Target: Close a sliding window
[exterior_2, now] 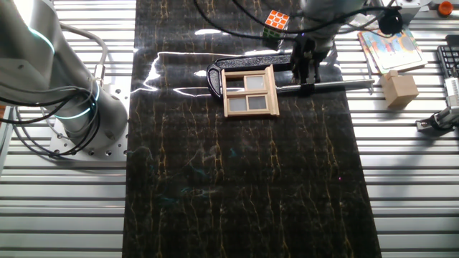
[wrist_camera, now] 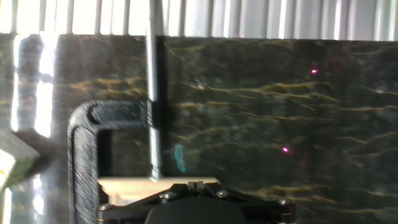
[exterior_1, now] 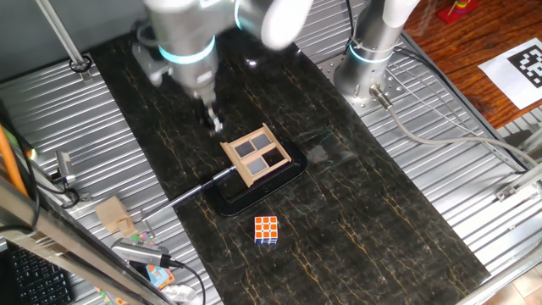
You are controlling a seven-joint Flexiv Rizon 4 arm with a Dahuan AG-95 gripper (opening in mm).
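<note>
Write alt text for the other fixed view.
The gripper hangs just beside the right edge of a small wooden window on a black base, over a metal rod. A puzzle cube sits behind it on the dark mat.

The sliding window (exterior_1: 257, 154) lies on its black base (exterior_1: 292, 174) on the dark marbled table (exterior_1: 381, 220). The gripper (exterior_1: 212, 121) hangs just beyond the window's far left corner, its fingers blurred. Nearer the camera than the window, well apart, sits a puzzle cube (exterior_1: 267, 230).
</note>
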